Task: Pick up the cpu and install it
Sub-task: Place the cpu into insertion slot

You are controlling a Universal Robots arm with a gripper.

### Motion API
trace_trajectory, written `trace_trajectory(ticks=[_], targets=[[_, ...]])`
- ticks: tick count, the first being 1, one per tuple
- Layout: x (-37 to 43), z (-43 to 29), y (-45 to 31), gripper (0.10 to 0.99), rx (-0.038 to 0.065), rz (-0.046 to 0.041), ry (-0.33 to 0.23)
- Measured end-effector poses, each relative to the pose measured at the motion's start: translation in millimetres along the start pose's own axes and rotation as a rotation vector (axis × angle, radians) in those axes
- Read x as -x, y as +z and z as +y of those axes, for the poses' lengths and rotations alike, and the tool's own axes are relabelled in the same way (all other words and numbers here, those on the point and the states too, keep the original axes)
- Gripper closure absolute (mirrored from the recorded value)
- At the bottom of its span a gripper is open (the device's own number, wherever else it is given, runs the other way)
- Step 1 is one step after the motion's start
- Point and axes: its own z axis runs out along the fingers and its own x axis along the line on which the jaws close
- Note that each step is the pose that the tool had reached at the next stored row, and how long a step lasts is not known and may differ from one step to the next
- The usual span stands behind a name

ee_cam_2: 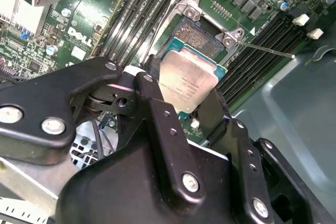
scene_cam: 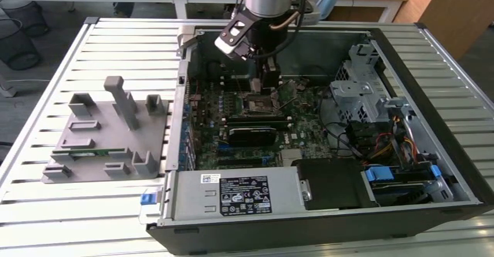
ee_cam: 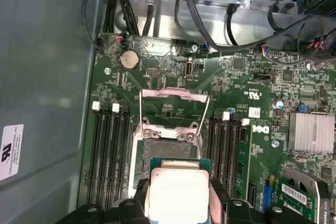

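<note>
The cpu (ee_cam_2: 190,83), a flat square chip with a silver top and a green rim, is pinched between my gripper's (ee_cam_2: 184,92) black fingers (ee_cam_2: 152,85). In the first wrist view the cpu (ee_cam: 178,192) hangs just over the near edge of the open socket (ee_cam: 164,148), whose metal load plate (ee_cam: 173,109) is swung up. It is tilted slightly against the socket (ee_cam_2: 202,38) in the second wrist view. From the exterior view, my gripper (scene_cam: 266,86) reaches down into the open computer case, right above the socket (scene_cam: 258,102) on the motherboard.
Memory slots (ee_cam: 110,150) flank the socket on both sides. A black card (scene_cam: 251,132), a power supply (scene_cam: 231,193) and a drive cage (scene_cam: 359,89) with cables crowd the case. On the exterior view's left, a grey fixture (scene_cam: 104,135) holds a green memory stick (scene_cam: 89,153).
</note>
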Motion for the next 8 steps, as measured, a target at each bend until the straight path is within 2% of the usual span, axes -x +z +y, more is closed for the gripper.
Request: trace_trajectory(ticks=[5,8], targets=[[-0.5,-0.2,4.5,0.549,0.000,0.0001,0.000],[-0.5,-0.2,4.4,0.549,0.000,-0.0001,0.000]])
